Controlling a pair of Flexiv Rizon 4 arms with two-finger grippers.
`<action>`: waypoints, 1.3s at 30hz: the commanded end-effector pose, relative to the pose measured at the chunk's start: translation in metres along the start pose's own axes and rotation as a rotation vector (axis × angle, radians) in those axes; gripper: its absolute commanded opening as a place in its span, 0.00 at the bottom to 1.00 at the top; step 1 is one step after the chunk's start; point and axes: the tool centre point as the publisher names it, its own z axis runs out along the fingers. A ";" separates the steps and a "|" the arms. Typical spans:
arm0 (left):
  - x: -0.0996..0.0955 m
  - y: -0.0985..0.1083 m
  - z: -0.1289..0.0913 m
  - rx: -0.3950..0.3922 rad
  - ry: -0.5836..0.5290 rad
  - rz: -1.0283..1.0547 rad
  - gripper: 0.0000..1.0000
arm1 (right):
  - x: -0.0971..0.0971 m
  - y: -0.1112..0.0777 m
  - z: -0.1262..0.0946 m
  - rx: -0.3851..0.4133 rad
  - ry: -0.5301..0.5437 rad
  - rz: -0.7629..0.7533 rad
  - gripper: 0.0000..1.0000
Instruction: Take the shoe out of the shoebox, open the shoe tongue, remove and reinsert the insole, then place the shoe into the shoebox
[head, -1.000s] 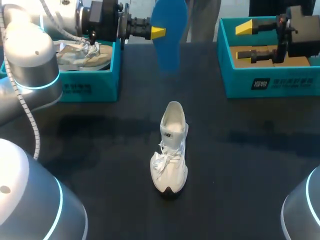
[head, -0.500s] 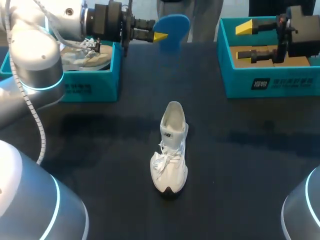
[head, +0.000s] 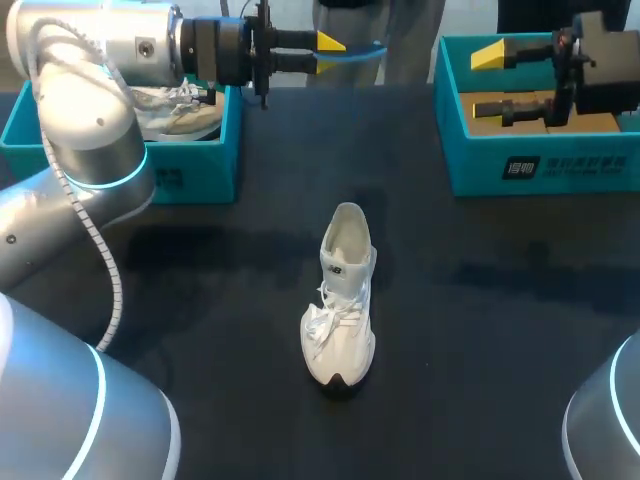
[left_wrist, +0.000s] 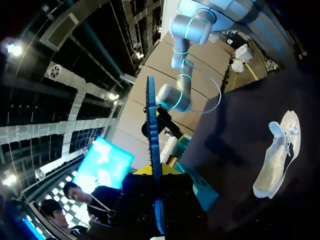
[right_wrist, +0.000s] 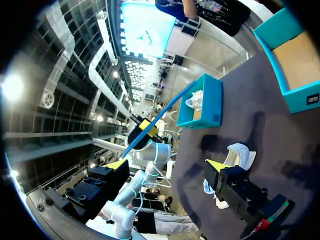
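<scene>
insole (head: 360, 51) edge-on, barely a blue sliver in the clamped left gripper (head: 330, 47); right gripper (head: 485, 82) wide apart

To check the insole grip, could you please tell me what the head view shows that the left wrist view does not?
Only the head view: the left shoebox holding a second shoe. Only the left wrist view: the right arm's raised elbow. Both: the blue insole edge-on in the left gripper, the white shoe on the table.
</scene>
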 end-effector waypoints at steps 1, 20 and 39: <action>0.006 0.004 0.000 0.108 -0.127 0.419 0.00 | 0.000 0.001 0.002 0.000 0.000 0.000 1.00; 0.009 0.004 0.002 0.054 -0.100 0.517 0.00 | 0.000 0.001 0.002 0.000 0.000 0.000 1.00; 0.018 0.005 0.020 0.030 -0.052 0.574 0.00 | 0.001 0.008 0.021 0.010 -0.002 0.022 1.00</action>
